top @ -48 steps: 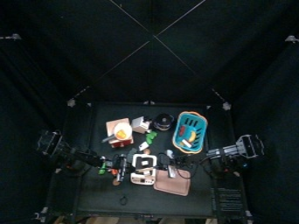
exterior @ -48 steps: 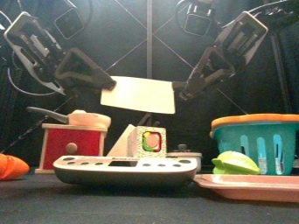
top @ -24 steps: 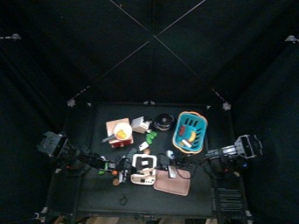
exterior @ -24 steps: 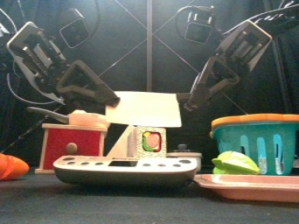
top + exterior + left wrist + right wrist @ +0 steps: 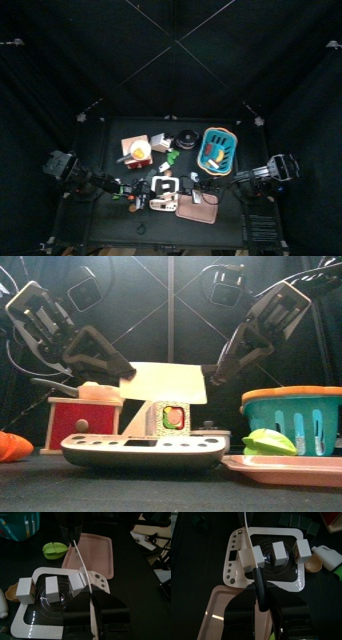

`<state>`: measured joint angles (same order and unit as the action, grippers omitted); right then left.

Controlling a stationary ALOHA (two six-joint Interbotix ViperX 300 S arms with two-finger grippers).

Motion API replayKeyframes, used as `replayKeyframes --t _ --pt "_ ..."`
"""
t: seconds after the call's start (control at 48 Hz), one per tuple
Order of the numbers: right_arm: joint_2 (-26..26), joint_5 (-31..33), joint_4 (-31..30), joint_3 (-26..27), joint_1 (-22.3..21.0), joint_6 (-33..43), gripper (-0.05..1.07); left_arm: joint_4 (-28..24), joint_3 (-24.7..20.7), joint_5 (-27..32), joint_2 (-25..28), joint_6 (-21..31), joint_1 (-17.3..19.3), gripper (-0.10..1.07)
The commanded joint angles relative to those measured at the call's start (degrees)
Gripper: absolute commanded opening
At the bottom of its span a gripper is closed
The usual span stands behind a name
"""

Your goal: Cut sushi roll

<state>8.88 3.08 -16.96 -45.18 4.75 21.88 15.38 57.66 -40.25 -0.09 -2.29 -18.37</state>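
Black table point(image 5: 107, 150), knife point(image 5: 163, 381) over sushi roll point(image 5: 173, 416)

The knife point(image 5: 166, 382) blade is hiding the roll's point(image 5: 173, 416) top in the front view. The tray point(image 5: 286, 469) is running off the picture's right edge, the orange thing point(image 5: 12, 446) off its left.

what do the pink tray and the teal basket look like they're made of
The flat pink tray looks like smooth moulded plastic, judging by its soft sheen and rounded raised rim. The teal slotted basket also looks like plastic, judging by its uniform colour and moulded slots; neither material is certain.
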Motion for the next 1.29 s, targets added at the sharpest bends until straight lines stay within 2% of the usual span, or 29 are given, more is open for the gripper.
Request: replayKeyframes --t 0.0,1.271 --pt "0.97 0.09 -0.09 1.14 -1.58 0.09 0.5 -0.18 -1.23 -0.26 -0.26 -0.09 -1.93 0.3" --pt "0.44 0.0 -1.49 2.02 -3.16 0.0 0.5 -0.18 -1.23 -0.26 -0.44 -0.44 -1.58 0.3"
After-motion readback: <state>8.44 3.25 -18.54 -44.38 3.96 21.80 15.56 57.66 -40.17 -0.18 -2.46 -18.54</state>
